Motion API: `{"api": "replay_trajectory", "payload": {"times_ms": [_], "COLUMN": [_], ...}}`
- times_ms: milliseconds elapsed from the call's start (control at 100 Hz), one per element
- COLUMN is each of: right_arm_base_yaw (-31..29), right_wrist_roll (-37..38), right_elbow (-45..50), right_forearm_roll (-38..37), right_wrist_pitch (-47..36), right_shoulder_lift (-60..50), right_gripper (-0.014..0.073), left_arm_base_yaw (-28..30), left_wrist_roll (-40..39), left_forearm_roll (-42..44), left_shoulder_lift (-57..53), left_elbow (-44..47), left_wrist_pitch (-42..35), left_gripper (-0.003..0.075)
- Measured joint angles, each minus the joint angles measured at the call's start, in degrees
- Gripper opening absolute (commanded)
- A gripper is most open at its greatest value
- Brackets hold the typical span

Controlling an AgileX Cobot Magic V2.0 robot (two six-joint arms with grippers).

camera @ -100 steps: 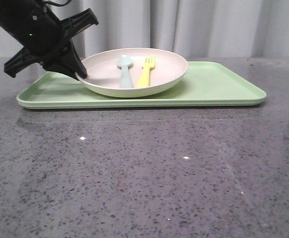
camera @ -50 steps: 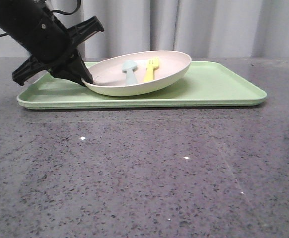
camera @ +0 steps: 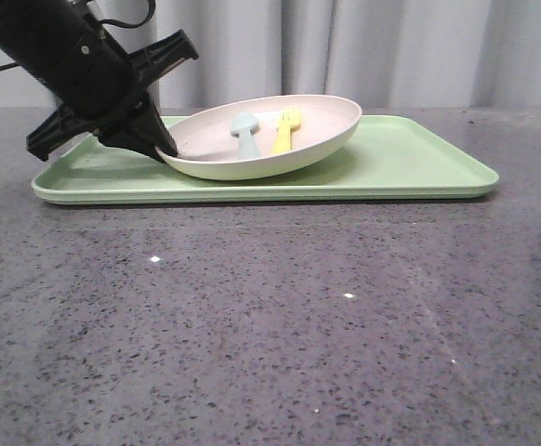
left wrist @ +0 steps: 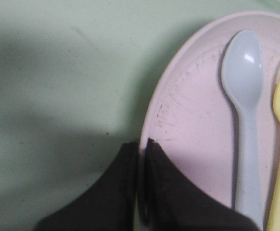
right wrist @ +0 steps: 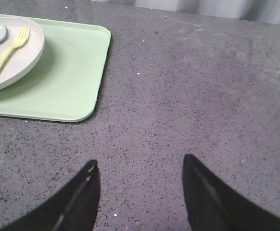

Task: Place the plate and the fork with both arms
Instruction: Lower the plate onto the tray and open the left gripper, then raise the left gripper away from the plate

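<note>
Left gripper point(camera: 165, 149) pinches the plate point(camera: 289, 153) rim, tilting it on the green tray point(camera: 419, 167). Fork point(camera: 286, 130) lies inside beside a blue spoon point(camera: 245, 135). Right gripper point(right wrist: 139, 185) spread, empty, over table. Placement nearly done.

The plate point(camera: 280, 153) is round, shallow and cream, with a pinkish inner face marked by fine dark scratches. It sits tilted on the tray point(camera: 410, 167), its right side raised and its left rim low, pinched between the left gripper's point(camera: 165, 149) 2 fingers. The fork point(camera: 284, 130), small and bright yellow, lies inside the plate, tines pointing away.
</note>
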Motion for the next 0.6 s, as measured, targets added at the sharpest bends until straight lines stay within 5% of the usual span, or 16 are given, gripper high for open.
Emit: {"api": "replay_trajectory", "payload": {"times_ms": [600], "right_arm_base_yaw": [0.00], "right_wrist_roll": [0.00], "right_elbow": [0.00], "right_forearm_roll": [0.00], "right_wrist_pitch": [0.00], "right_shoulder_lift": [0.00], "right_gripper": [0.0403], "left_arm_base_yaw": [-0.21], "left_wrist_roll": [0.00], "left_forearm_roll": [-0.44], "left_shoulder_lift": [0.11], "left_elbow": [-0.27], "left_wrist_pitch": [0.10], "left_gripper": [0.0333]}}
